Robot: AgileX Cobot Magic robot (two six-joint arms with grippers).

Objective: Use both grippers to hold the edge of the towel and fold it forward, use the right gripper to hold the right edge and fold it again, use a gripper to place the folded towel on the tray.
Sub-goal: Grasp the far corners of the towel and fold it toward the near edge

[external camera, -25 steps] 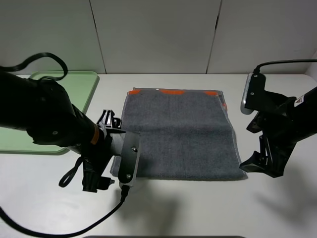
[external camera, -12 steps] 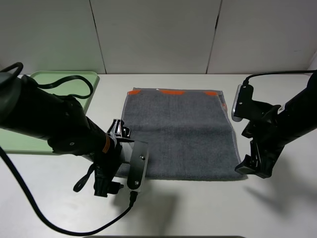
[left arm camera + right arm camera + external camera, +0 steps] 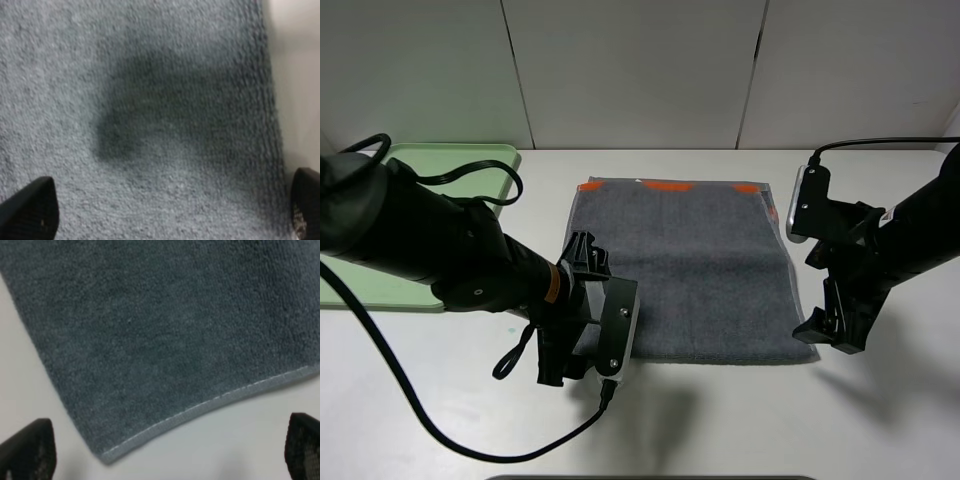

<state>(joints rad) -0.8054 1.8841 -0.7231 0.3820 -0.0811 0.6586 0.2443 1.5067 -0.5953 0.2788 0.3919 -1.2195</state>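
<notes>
The dark grey towel (image 3: 680, 265) lies flat on the white table, its orange stripes (image 3: 665, 186) at the far end. Its right hem (image 3: 720, 358) shows pale-stitched in the right wrist view (image 3: 200, 407). My left gripper (image 3: 570, 362) is open and hangs over the towel's near-left corner; the terry cloth (image 3: 150, 100) fills the left wrist view between its fingertips (image 3: 30, 210). My right gripper (image 3: 825, 335) is open at the near-right corner (image 3: 107, 456), with bare table between its fingertips (image 3: 302, 447). The pale green tray (image 3: 470, 165) stands at the far left.
A black cable (image 3: 450, 440) trails from the left arm over the table's front left. The left arm's sleeve covers part of the tray. A grey panelled wall (image 3: 640, 70) stands behind the table.
My left arm has moved right, bringing its gripper from beside the towel to over its near-left corner. My right gripper has shifted a little left, up to the near-right corner.
</notes>
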